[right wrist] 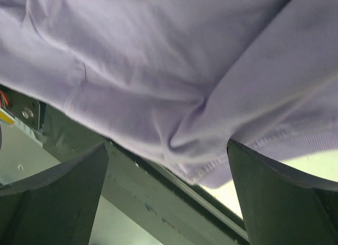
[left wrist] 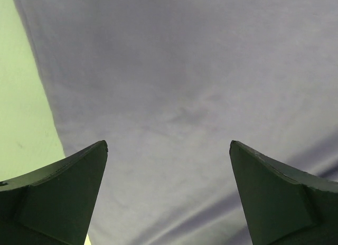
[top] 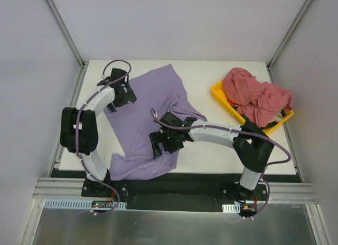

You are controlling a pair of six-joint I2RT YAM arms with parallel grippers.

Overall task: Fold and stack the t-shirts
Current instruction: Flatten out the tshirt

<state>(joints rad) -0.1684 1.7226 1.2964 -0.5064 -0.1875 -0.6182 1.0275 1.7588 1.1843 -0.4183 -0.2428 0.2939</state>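
A lavender t-shirt point(top: 150, 110) lies spread on the white table, its lower end hanging over the near edge. My left gripper point(top: 120, 95) is open above its far left side; the left wrist view shows smooth lavender cloth point(left wrist: 179, 86) between the spread fingers. My right gripper point(top: 163, 144) is open over the shirt's near right corner; the right wrist view shows a ribbed lavender hem point(right wrist: 206, 171) over the table edge. Several dusty pink-red t-shirts point(top: 256, 97) lie crumpled in a heap at the far right.
A yellow tray point(top: 222, 94) under the pink-red heap stands at the far right of the table point(top: 222, 150). A metal rail point(top: 179, 189) runs along the near edge, where both arm bases are bolted. Grey walls enclose the table.
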